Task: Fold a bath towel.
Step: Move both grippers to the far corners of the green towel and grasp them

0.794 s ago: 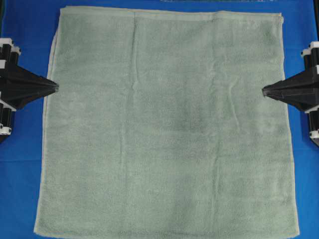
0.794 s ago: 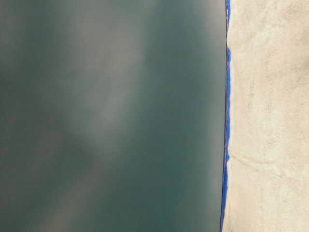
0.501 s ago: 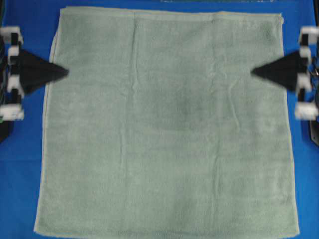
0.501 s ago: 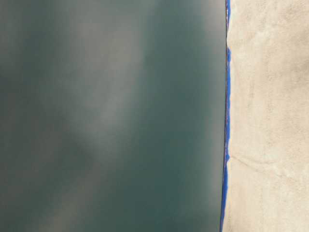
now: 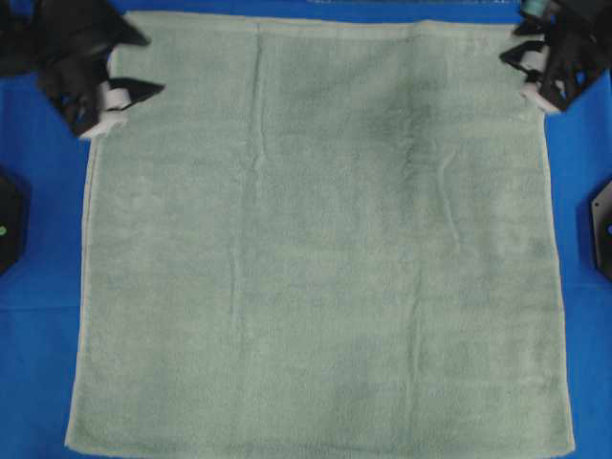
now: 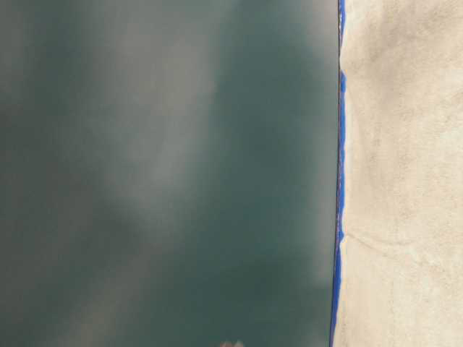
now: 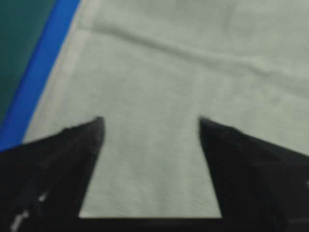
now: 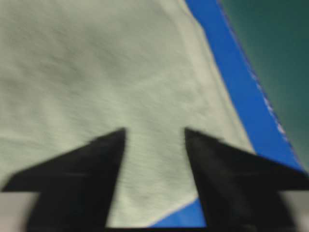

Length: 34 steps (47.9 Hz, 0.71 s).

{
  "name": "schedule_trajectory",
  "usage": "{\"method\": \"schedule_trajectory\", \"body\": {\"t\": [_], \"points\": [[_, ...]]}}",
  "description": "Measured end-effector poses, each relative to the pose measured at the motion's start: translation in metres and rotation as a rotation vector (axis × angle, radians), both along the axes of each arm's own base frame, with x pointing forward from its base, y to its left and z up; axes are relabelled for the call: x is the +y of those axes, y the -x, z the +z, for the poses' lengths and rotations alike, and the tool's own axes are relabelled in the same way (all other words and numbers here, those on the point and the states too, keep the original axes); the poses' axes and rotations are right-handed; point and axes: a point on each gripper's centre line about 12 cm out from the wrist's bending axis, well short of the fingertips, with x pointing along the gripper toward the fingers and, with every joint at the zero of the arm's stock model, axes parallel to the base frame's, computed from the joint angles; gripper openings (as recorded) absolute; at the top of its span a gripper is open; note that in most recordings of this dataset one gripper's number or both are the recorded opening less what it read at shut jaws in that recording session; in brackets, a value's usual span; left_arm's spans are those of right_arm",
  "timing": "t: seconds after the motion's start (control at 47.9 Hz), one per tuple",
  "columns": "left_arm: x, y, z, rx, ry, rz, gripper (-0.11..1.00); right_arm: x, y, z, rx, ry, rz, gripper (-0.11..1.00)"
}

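Towel (image 5: 316, 239): spread flat on blue cloth (image 5: 38, 287), mild creases.
Left gripper (image 5: 134, 67): jaws wide apart, empty, over top-left corner.
Right gripper (image 5: 512, 59): jaws apart, empty, over top-right corner.
Background: blurred dark green.

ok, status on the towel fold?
Left gripper open at towel's top-left corner, right gripper open at top-right. Towel flat on blue cloth, no fold yet. Nothing in the way.
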Motion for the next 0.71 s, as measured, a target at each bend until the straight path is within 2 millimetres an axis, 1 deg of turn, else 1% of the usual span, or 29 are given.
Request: {"method": "schedule_trajectory", "body": {"t": [0.021, 0.104, 0.146, 0.251, 0.397, 0.564, 0.71], "points": [[0.005, -0.002, 0.000, 0.007, 0.000, 0.007, 0.76, -0.004, 0.000, -0.003, 0.015, -0.005, -0.002, 0.61], [0.026, -0.009, -0.003, 0.026, 0.005, 0.050, 0.75, -0.024, -0.002, -0.014, 0.081, -0.015, 0.004, 0.52], [0.038, -0.011, -0.005, 0.042, 0.005, 0.074, 0.75, -0.034, -0.004, -0.019, 0.103, -0.028, 0.003, 0.50], [0.068, -0.010, -0.020, 0.117, -0.009, 0.092, 0.74, -0.059, -0.007, -0.033, 0.150, -0.064, 0.004, 0.53], [0.095, -0.013, -0.047, 0.217, -0.002, 0.048, 0.74, -0.091, -0.011, -0.060, 0.208, -0.133, 0.022, 0.54], [0.132, -0.017, -0.083, 0.294, 0.052, 0.047, 0.74, -0.113, -0.014, -0.086, 0.239, -0.202, 0.045, 0.54], [0.154, -0.021, -0.108, 0.350, 0.087, 0.023, 0.74, -0.127, -0.014, -0.104, 0.244, -0.242, 0.050, 0.54]]}}
